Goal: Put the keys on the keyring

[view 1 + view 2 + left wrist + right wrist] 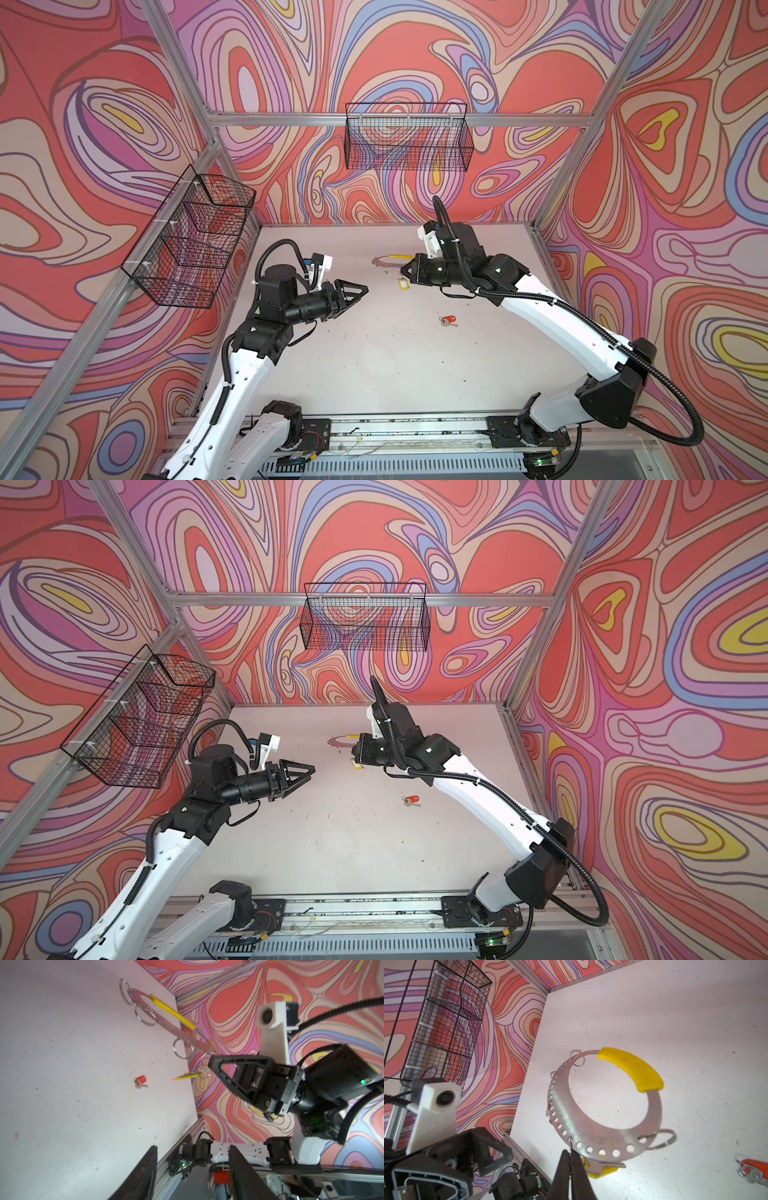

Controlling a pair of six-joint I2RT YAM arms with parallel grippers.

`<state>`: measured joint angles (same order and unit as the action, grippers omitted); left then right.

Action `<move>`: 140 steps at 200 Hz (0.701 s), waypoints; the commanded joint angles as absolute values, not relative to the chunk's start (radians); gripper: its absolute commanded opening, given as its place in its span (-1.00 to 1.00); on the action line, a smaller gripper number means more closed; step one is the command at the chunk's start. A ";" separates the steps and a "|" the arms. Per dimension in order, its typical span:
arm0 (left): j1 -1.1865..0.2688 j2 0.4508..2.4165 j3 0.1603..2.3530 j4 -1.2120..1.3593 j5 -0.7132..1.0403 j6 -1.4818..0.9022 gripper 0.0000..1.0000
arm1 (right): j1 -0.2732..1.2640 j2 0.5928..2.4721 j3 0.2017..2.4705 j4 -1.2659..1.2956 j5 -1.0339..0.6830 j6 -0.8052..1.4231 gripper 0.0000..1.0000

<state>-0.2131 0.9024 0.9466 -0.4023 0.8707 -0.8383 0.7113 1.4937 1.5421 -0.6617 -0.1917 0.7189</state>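
- The right gripper has its fingers pressed together on one thin wire split ring at the rim of the keyring. In both top views the keyring sits just above centre, tilted, held clear of the worktop.
- The yellow-tagged key hangs just beneath that rim, beside the right fingers, and looks already threaded.
- The red-tagged key lies flat on the worktop, right of centre in the frame and well apart from the keyring. It is not yet on it.
- The left gripper hovers left of centre with its fingers spread and nothing between them.
- Risk: the only hold is on a single wire, so a sharp move of the right arm could set the much larger keyring swinging or let it slip free.
- Risk: the red-tagged key is small and flat, so the left fingers may skid over it or shove it away instead of lifting it.
- Risk: if the keyring sways, the key could miss the split ring during threading.
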 commanded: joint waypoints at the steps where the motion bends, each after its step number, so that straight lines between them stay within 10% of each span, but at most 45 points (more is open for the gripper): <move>1: -0.223 0.905 1.059 -0.732 0.854 -0.587 0.09 | 0.692 1.494 1.537 -0.634 -0.186 0.817 -1.00; 62: -0.595 0.976 1.047 -0.530 0.455 -0.464 -0.05 | 0.686 1.502 1.575 -0.614 -0.242 0.919 -1.00; 140: -0.630 1.099 0.998 -0.156 0.364 -0.320 -0.08 | 0.686 1.432 1.526 -0.626 -0.339 0.933 -1.00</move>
<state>-0.6277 1.0531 0.9703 -0.2764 0.3912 -0.3908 0.6868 1.4841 1.5379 -0.6403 -0.2993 0.9115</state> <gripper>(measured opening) 0.484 0.051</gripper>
